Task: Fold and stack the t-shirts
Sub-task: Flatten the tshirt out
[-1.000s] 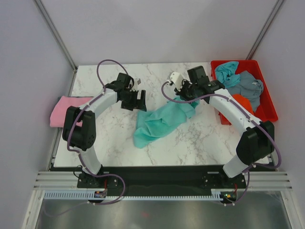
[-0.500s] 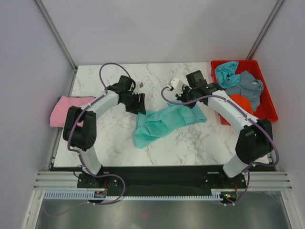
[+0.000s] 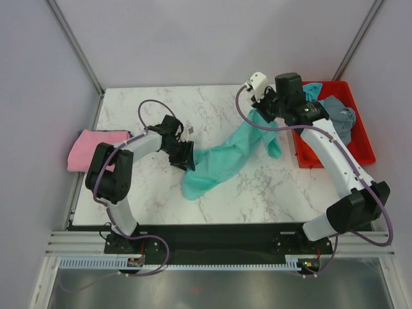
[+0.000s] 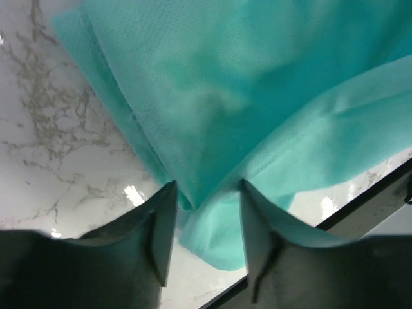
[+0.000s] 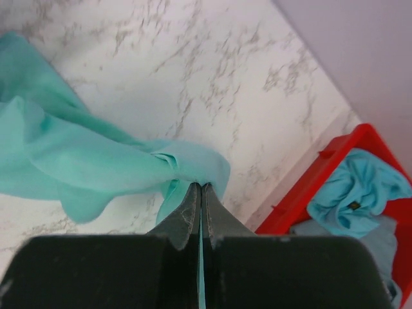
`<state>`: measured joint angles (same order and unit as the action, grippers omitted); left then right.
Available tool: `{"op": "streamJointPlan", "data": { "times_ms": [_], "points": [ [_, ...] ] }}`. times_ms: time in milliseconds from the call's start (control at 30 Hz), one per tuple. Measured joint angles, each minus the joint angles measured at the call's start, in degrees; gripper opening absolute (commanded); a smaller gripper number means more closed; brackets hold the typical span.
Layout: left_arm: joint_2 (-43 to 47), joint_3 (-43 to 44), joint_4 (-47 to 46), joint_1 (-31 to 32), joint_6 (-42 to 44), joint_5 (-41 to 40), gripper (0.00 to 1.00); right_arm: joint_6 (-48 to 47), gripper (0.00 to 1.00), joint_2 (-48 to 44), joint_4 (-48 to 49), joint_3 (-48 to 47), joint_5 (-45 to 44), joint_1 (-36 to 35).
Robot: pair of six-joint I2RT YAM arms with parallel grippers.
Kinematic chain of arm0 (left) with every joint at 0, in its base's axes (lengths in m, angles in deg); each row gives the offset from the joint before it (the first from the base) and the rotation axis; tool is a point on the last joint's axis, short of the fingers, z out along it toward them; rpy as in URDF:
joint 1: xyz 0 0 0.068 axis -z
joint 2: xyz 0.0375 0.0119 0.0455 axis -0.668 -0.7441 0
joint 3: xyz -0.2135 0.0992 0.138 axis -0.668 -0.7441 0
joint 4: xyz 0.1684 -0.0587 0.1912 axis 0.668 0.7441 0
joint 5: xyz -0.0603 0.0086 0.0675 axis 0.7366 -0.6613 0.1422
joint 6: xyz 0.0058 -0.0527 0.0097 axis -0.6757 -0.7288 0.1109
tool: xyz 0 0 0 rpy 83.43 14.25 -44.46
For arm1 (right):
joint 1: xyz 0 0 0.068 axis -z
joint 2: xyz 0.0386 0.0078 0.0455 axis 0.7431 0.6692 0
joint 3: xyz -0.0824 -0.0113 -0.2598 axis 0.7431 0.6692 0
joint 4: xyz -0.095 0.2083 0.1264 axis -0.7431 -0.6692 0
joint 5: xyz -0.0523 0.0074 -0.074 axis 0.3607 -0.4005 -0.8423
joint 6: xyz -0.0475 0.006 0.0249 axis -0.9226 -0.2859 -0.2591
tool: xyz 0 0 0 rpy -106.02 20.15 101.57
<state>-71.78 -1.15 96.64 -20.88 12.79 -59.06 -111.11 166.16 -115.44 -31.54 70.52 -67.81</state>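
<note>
We look down on a table (image 3: 129, 193) with a white, grey-veined marble top, glossy enough to catch small bright glints of light. Plain pale lilac walls (image 3: 212, 38) enclose it behind and on both sides, with a slanted metal pole (image 3: 71, 40) in each back corner. A black plate (image 3: 219, 235) and aluminium rails (image 3: 77, 243) edge the near side, above a dull steel sheet (image 3: 219, 290).

**A:** so where's the teal-green t-shirt (image 3: 222, 158) at?

**B:** unfolded and rumpled, strung diagonally across the marble table (image 3: 148, 193), far end pinched up in the right gripper (image 5: 198, 188). pink one (image 3: 90, 147) lies flat at the left edge. light blue (image 3: 313, 91) and grey-blue (image 3: 341, 119) are bunched up in the red tray (image 3: 331, 84).
</note>
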Motion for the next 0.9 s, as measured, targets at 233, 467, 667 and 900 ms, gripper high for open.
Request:
{"op": "streamJointPlan", "data": {
  "times_ms": [233,467,667,900],
  "points": [
    [-4.57,3.74,-0.07,0.94,-1.25,0.74,0.02,1.31,0.0,-3.67,1.81,-3.28,0.31,0.0],
    [-3.8,8.72,1.64,1.22,-0.48,-2.51,0.02,1.84,0.0,-3.28,2.08,-3.28,-0.44,2.05],
    [2.78,21.4,3.74,1.22,4.11,-8.9,0.02,2.32,0.0,2.56,5.29,-5.57,-3.37,4.28],
    [8.55,36.59,3.26,1.25,12.72,-17.53,0.02,2.8,0.0,21.31,8.72,-21.18,-5.29,5.38]
  ]
}}
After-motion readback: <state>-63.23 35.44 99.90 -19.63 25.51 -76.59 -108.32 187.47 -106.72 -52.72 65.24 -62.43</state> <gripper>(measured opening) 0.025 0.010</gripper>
